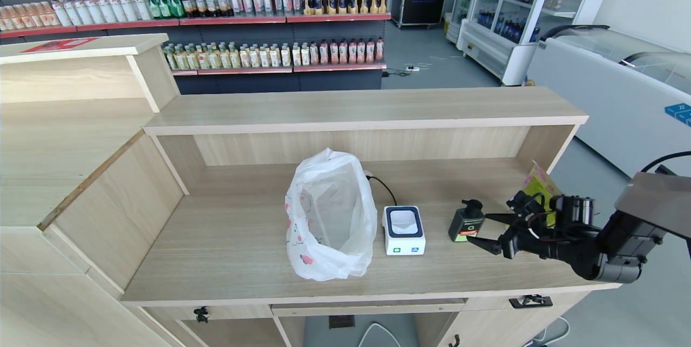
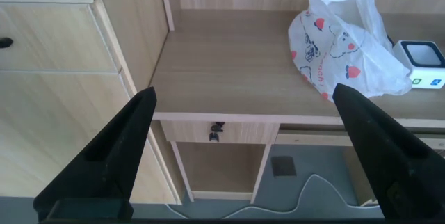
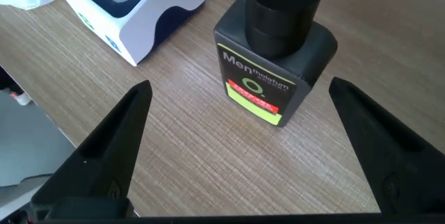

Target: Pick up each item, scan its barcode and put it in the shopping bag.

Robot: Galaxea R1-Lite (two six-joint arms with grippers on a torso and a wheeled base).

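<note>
Left claw (image 2: pixel 243 95) hangs off the counter's (image 1: pixel 227 239) front left corner, fingers spread wide, nothing between them, touching nothing. Moving across: the white shopping bag (image 1: pixel 330 217) stands mid-counter with its mouth open upward. Just beside it is the white barcode scanner (image 1: pixel 403 228), window facing up. Next, a little apart from the scanner, the dark pump bottle (image 1: pixel 466 223) stands upright, label toward the arm.

That bottle looks like stiff plastic, squarish in the body, probably moderately heavy if it is full. Its smooth sides could slip, and the pump head is no place to grab. Best bet is across the flat body below the shoulder, keeping it upright.

Right claw (image 1: pixel 480 228) is level with the bottle and just short of it, fingers wide apart and lined up to either side. No contact yet, nothing held. A yellow packet (image 1: pixel 540 182) sits behind the arm near the counter's right wall.
</note>
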